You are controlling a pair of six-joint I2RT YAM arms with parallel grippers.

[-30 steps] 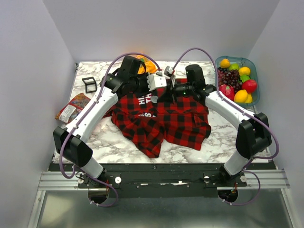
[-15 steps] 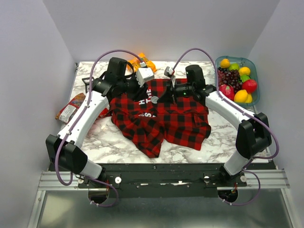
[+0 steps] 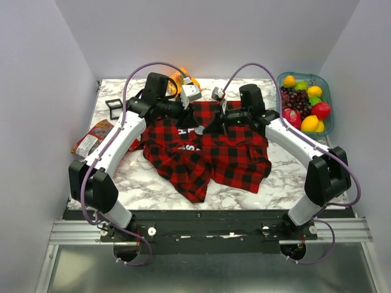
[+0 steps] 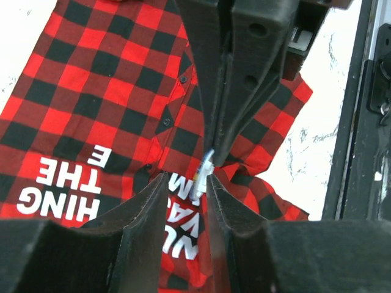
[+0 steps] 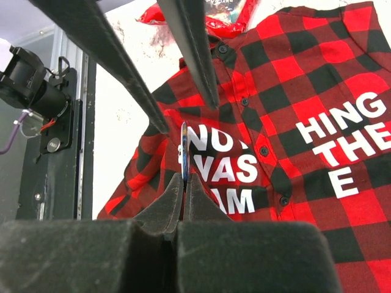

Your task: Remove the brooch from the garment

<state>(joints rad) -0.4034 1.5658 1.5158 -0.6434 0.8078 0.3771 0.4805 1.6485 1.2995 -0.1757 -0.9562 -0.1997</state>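
While the garment [image 3: 235,155] lies spread on the table [image 3: 140,180] with its lettering up, the brooch [image 5: 184,149] stands at the tips of the right gripper [image 5: 184,178].

**Brooch.** Small, thin and pale, with a blue edge. It is seen from the side only in the wrist views, but the top view shows its round face; its pin cannot be made out. It sits above the white lettering, beside the button placket, between the two arms. From the left wrist it shows as a pale chip at the end of the right gripper's long dark fingers.

**Right gripper.** The fingers are pressed together on the brooch in a fine tip pinch. Nothing else is held.

**Left gripper** [image 4: 185,180]. The fingers are partly spread, with nothing between them. It hovers over the garment facing the brooch from the other side, near it but apart.

**Garment.** It lies flat across the chest and is rumpled along the near hem. No fold or peak of cloth is seen drawn up toward the brooch from the right wrist. From the left wrist the cloth just behind the brooch is too crowded by the fingers to read.

**Done, by judgement.**
- The brooch is found and gripped.
- It looks lifted off the fabric.
- Whether the pin is wholly out of the weave cannot be told.

**Left, by judgement.**
- Draw the brooch clear, watching that no cloth follows.
- Carry it off the garment.
- Set it down on bare table and let go.
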